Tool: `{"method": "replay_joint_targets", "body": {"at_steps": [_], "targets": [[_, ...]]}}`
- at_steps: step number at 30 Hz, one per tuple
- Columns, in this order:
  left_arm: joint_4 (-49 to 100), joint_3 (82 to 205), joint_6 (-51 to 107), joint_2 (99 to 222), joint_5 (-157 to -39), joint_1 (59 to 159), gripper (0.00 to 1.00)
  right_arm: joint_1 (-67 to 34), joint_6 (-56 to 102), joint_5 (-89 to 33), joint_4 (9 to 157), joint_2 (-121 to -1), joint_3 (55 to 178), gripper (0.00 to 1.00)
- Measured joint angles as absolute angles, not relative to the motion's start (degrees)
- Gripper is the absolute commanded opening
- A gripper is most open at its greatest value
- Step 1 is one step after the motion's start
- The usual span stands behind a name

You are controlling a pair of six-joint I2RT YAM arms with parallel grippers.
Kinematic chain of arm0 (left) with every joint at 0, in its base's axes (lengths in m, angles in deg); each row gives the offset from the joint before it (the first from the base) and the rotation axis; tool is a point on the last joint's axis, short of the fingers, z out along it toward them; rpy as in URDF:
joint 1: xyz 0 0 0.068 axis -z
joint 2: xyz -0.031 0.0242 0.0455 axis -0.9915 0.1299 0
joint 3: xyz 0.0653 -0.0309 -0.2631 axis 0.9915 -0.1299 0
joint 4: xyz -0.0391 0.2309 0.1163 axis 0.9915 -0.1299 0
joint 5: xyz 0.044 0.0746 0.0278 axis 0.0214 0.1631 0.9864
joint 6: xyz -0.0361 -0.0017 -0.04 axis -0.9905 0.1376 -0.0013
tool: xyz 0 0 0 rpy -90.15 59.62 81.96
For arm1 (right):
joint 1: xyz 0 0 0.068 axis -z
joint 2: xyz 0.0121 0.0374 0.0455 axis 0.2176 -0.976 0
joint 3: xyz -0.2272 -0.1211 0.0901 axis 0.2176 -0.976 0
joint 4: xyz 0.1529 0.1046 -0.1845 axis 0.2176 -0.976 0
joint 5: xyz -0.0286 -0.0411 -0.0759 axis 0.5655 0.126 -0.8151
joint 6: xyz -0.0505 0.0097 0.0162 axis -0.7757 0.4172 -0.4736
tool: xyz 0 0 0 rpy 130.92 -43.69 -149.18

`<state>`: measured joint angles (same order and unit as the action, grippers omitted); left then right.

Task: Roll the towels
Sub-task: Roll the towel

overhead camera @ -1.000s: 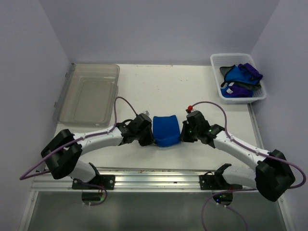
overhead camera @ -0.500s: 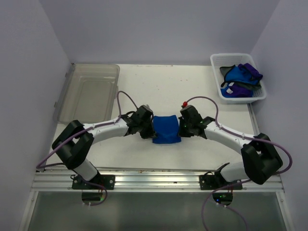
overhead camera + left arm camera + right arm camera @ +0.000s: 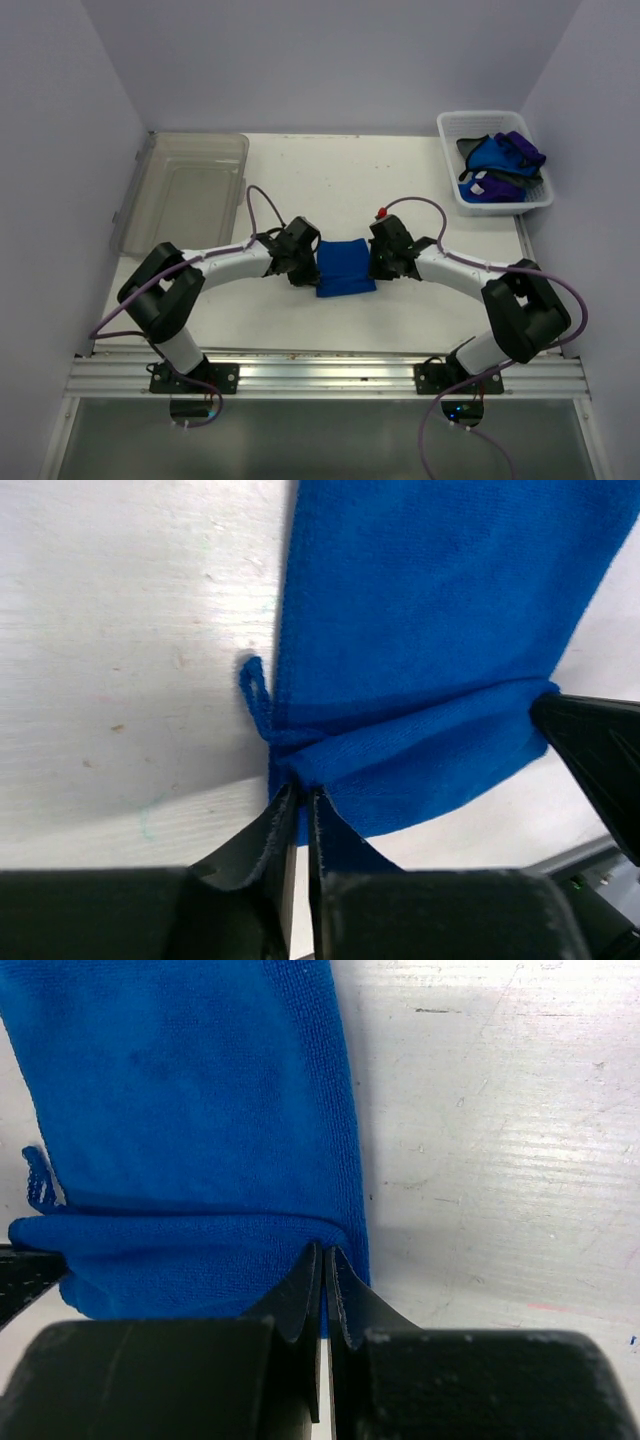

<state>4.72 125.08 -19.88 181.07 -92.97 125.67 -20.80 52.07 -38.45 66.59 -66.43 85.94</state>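
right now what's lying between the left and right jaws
Only the blue towel, spanning the gap; each arm's jaws are shut on one end of its folded edge. The top view shows it.

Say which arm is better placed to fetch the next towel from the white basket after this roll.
Right, probably. The white basket sits at the far right corner of the table, nearer the right arm. Both the right pincer and left pincer are shut on the blue towel.
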Motion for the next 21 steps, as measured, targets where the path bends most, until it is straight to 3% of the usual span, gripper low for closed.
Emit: {"method": "replay_joint_targets", "body": {"at_steps": [2, 4, 10, 21], "targets": [[1.75, 126.68, -19.11, 180.83, -90.54, 125.85, 0.28, -20.80, 52.07, -38.52, 66.59, -66.43, 86.01, 0.00], [-1.94, 129.28, -18.81, 180.30, -87.53, 126.50, 0.33, -20.80, 52.05, -38.69, 66.50, -66.43, 86.14, 0.00], [-5.77, 136.18, -17.82, 177.22, -81.80, 131.66, 0.28, -20.76, 52.00, -38.85, 66.44, -66.46, 86.25, 0.00], [1.93, 134.09, -17.54, 184.17, -85.12, 132.49, 0.23, -20.73, 52.02, -38.85, 66.46, -66.70, 86.36, 0.00]]}}
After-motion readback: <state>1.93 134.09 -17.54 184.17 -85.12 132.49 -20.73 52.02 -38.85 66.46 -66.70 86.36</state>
